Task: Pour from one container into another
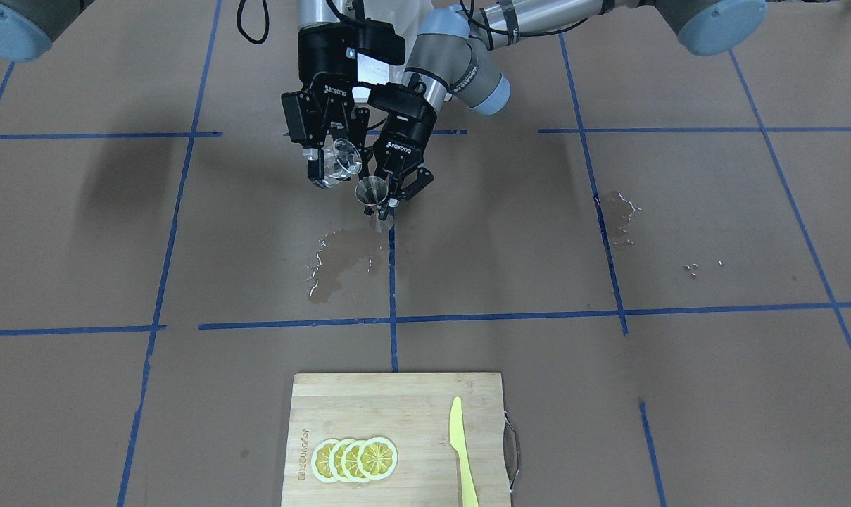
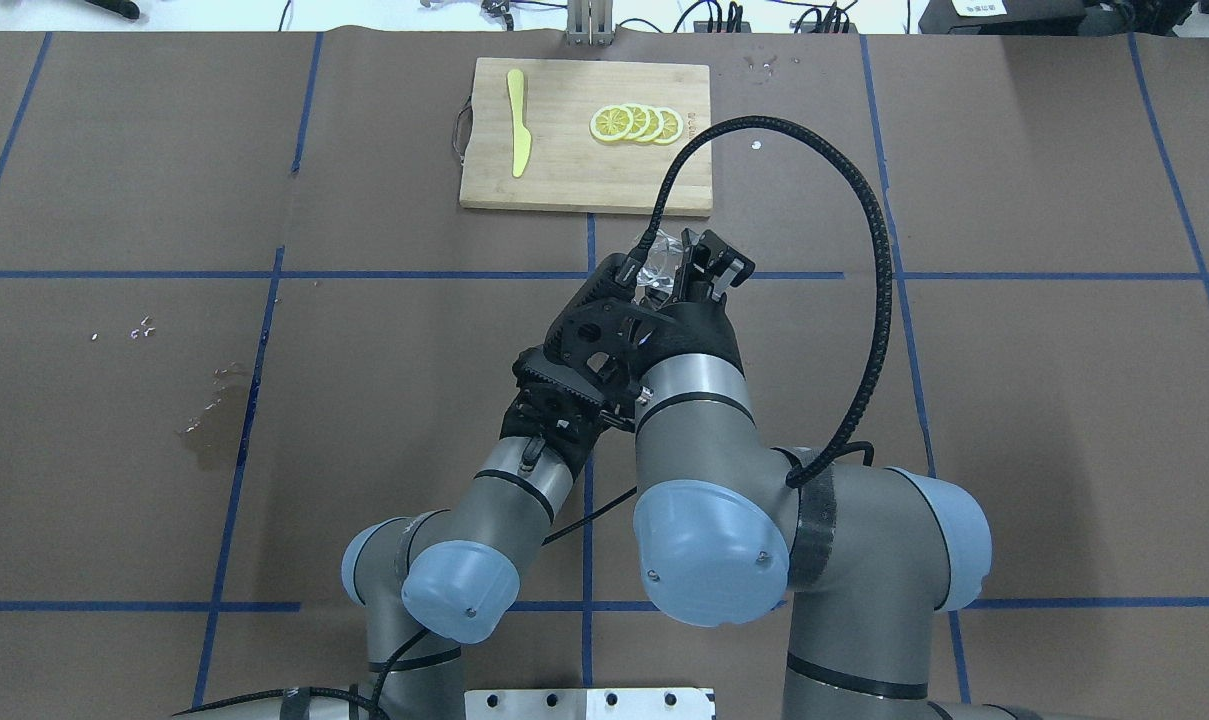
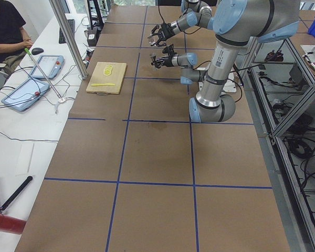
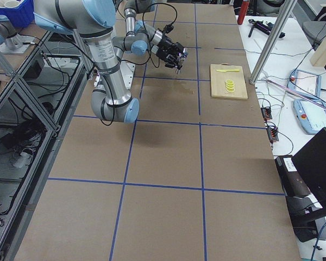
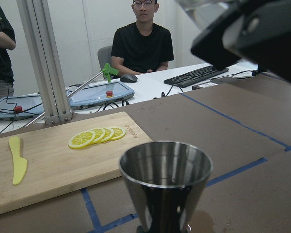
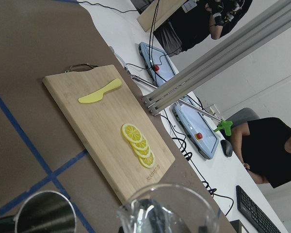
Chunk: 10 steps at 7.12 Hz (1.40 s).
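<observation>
Over the puddled bench [image 1: 608, 394], the right jaws are gripping the tilted glass cup [image 1: 342, 160] just above the jigger [image 1: 372, 191], which the left jaws are holding upright, so tipping slowly with the lip over its mouth is looking wisest.

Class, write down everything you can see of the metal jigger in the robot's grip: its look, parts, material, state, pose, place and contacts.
The metal jigger is silver-grey and shiny, two cones joined at a narrow waist. It stands upright, its round mouth open upward. The left gripper clamps it at the waist, and it seems to be lifted off the table, above a wet patch. The tilted glass cup hangs close beside and above its rim. Whether the jigger holds any liquid cannot be told.
</observation>
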{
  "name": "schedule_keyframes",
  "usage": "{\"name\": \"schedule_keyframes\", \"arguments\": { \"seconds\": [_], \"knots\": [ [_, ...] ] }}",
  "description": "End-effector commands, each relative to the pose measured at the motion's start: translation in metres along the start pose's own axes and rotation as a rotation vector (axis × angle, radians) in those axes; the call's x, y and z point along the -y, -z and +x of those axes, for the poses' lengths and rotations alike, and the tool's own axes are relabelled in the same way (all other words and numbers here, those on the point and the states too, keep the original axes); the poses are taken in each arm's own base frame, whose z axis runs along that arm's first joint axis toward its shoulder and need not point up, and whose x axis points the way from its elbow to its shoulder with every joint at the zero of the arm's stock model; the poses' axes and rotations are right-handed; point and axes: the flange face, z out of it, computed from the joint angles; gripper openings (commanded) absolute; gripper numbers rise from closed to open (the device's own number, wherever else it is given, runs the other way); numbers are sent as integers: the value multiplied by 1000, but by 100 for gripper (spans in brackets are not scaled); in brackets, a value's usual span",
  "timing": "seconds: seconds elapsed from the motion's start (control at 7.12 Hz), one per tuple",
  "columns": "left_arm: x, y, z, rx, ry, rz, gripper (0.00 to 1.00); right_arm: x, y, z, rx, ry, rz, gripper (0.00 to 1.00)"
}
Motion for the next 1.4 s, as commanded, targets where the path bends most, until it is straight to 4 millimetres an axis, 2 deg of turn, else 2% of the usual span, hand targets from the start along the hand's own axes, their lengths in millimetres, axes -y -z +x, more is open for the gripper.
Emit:
{"name": "schedule_keyframes", "arguments": {
  "seconds": [0.0,0.98,1.26],
  "knots": [
    [0,0,0,-1,0,0,0,2,1,-1,1,44,1,0],
    [2,2,1,-4,4,1,0,0,-3,-3,-20,245,-26,0],
    [3,2,1,-5,5,2,0,6,-1,-2,-20,268,-20,0]
  ]
}}
